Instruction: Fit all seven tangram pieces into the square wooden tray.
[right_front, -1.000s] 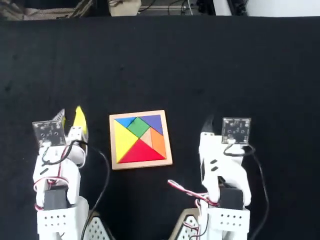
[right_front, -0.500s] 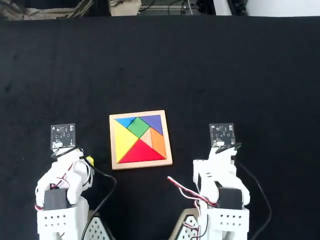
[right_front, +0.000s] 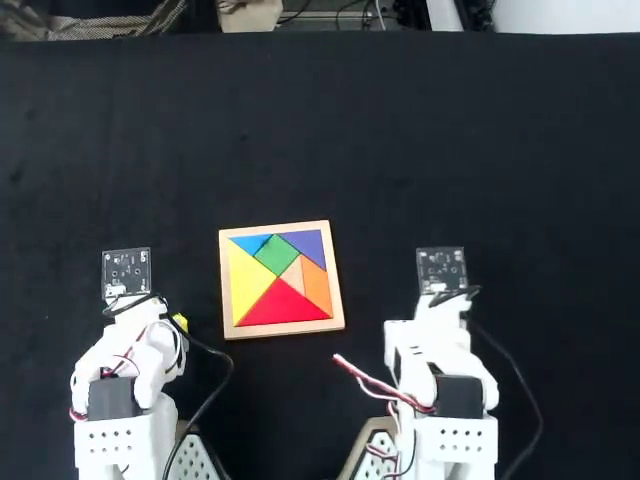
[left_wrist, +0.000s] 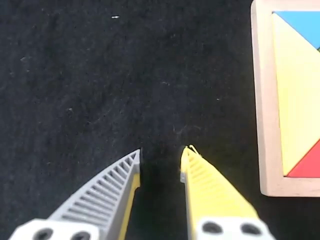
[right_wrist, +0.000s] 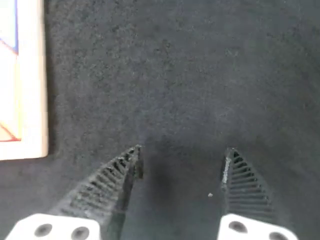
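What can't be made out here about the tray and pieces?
- High view: whether the tangram pieces sit flush in the tray; the seams are too small to judge.
- Left wrist view: most of the tray, cut off by the frame edge.
- Right wrist view: all but a strip of the tray, cut off by the frame edge.

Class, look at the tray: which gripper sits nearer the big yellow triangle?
Left. The left gripper sits just off the rim of the tray, where the yellow triangle lies; the right gripper is off the opposite rim.
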